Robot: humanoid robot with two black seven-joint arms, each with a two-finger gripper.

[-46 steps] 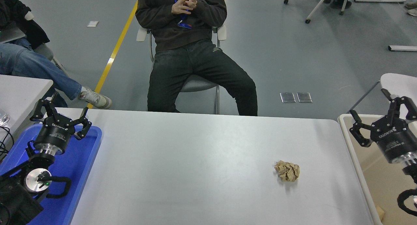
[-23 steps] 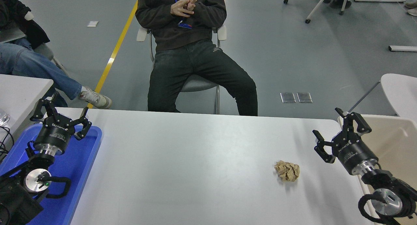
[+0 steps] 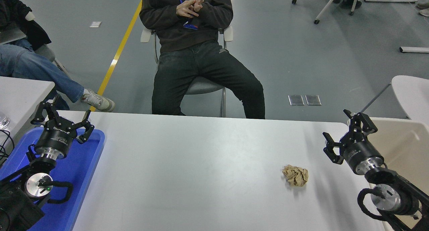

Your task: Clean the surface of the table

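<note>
The table surface (image 3: 201, 164) is a wide white-grey top filling the lower picture. A crumpled brown paper ball (image 3: 295, 175) lies on it toward the right. My right gripper (image 3: 342, 132) is open and empty above the table's right end, up and to the right of the ball, not touching it. My left gripper (image 3: 62, 119) is open and empty, parked over the blue tray (image 3: 83, 164) at the lower left.
A beige bin (image 3: 399, 140) stands at the table's right edge, behind my right arm. A person in dark clothes sits at the far side. Another person's legs and a smaller white table (image 3: 20, 93) are at the left.
My right arm has swung from over the beige bin leftward and down to the table's right end, then edged slightly further. The paper ball and my left arm have not moved.
</note>
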